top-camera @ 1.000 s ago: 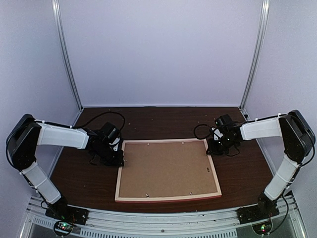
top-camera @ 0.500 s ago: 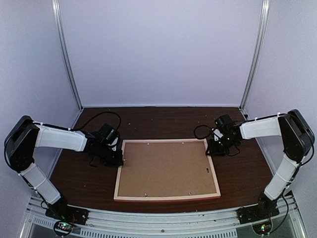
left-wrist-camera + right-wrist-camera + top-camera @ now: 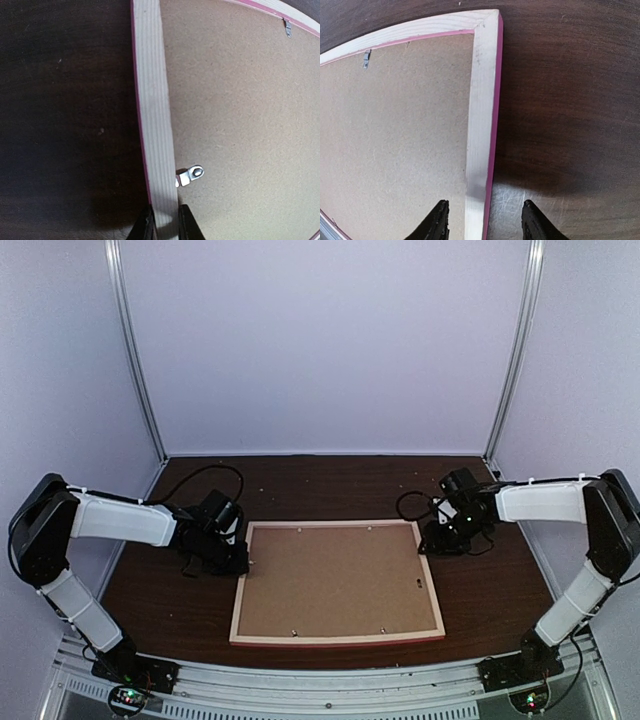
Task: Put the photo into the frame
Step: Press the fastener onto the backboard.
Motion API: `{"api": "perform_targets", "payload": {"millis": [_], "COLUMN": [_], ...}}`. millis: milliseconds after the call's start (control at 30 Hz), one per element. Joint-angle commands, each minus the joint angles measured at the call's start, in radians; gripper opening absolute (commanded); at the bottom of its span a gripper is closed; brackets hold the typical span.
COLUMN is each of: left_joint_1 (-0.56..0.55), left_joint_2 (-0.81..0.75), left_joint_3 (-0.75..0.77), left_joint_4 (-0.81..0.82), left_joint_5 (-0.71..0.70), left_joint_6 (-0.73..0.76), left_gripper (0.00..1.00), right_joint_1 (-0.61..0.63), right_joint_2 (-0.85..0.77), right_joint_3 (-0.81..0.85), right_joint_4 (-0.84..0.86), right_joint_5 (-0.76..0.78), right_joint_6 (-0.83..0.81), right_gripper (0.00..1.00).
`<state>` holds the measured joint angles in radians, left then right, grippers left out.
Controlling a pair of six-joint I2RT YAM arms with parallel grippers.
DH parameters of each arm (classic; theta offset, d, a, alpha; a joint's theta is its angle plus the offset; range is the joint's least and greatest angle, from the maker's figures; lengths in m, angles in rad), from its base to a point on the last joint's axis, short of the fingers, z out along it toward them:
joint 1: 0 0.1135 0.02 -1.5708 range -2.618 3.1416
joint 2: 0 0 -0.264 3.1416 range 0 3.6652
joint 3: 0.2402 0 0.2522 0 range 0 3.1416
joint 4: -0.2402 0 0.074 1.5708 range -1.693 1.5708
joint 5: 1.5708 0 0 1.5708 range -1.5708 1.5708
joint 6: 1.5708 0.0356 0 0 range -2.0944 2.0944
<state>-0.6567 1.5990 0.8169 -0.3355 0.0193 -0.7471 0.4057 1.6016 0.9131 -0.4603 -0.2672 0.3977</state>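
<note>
The frame (image 3: 240, 592) lies face down on the dark table, pale wood rails up, a pink edge showing. The brown backing board (image 3: 335, 580) fills it. The photo is not in view. My left gripper (image 3: 243, 562) is shut on the frame's left rail (image 3: 152, 110), one finger on each side (image 3: 164, 226). My right gripper (image 3: 430, 543) is open, and its fingers straddle the right rail (image 3: 482, 110) near the far right corner without touching it (image 3: 484, 222).
A small metal turn clip (image 3: 190, 176) sits on the backing board (image 3: 240, 125) next to the left rail; another is at the far edge (image 3: 366, 58). Dark wood table (image 3: 330, 485) extends behind the frame. White walls and metal posts enclose the cell.
The frame slid slightly toward the left and away from the near edge. The right arm has stretched out, its elbow moving right, with the gripper shifting a little right along the frame's corner.
</note>
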Motion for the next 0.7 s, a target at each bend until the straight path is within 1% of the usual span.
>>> {"api": "perform_targets", "payload": {"millis": [0,133,167,267,467,667], "left_joint_1": [-0.011,-0.011,-0.011,-0.011,-0.01,-0.011], "left_joint_2": [-0.009,-0.004,-0.002,0.0,0.003,0.006], "left_joint_3": [-0.014,-0.011,-0.012,-0.011,-0.01,-0.009], "left_joint_4": [0.015,0.013,0.013,0.012,0.01,0.007], "left_joint_5": [-0.004,-0.004,-0.033,-0.041,-0.046,-0.05], "left_joint_6": [0.023,0.029,0.029,0.029,0.032,0.034], "left_gripper": [0.03,0.03,0.03,0.03,0.03,0.03], "right_joint_1": [0.035,0.078,0.088,0.113,0.148,0.166], "right_joint_2": [-0.058,-0.095,-0.102,-0.118,-0.127,-0.127], "right_joint_3": [-0.058,-0.1,-0.109,-0.13,-0.165,-0.179], "right_joint_4": [-0.02,-0.016,-0.013,-0.011,0.004,0.003], "right_joint_5": [0.017,0.019,0.02,0.032,0.036,0.052], "right_joint_6": [0.011,0.03,0.035,0.049,0.078,0.09], "right_gripper": [0.5,0.51,0.51,0.52,0.52,0.51]}}
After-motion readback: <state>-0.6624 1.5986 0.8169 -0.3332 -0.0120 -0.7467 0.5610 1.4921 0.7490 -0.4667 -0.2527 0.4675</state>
